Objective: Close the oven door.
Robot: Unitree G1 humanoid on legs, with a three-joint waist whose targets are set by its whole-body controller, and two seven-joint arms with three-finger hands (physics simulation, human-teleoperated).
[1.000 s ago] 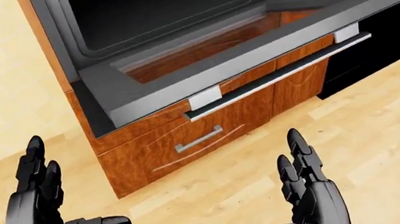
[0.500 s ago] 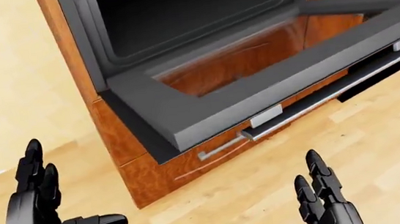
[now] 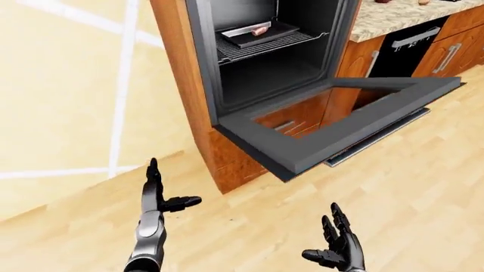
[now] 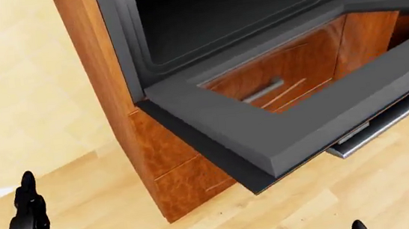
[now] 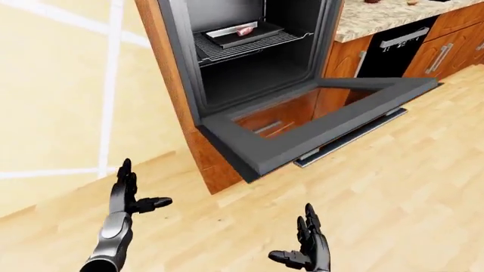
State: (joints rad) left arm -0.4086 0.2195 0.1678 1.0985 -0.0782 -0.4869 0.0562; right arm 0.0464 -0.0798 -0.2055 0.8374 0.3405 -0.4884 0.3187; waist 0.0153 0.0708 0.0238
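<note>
Oven door (image 3: 333, 133) hangs fully open, dropped flat and level, spanning centre to right of the left-eye view; glass pane shows the wood drawer fronts beneath. Its bar handle (image 3: 378, 139) runs along the outer edge, lower right side of the door, facing the floor. Oven cavity (image 3: 268, 62) above, upper centre, holds a rack with a dark tray (image 3: 253, 33) and something pinkish on it, too small to name. Oven sits in a tall wood cabinet (image 3: 177, 85); to the right, a dark appliance front (image 3: 401, 54) under a speckled countertop (image 3: 393, 14). Left robot hand (image 3: 155, 195) at lower left, fingers straight up, thumb out, released and holding nothing. Right robot hand (image 3: 336, 246) at bottom centre-right, fingers splayed, likewise empty. Both well apart from the door, low over the wood floor (image 3: 424, 192). Judgement: task not begun in effect; no contact made. Remaining: reach under or onto the door edge, lift, swing it shut.
</note>
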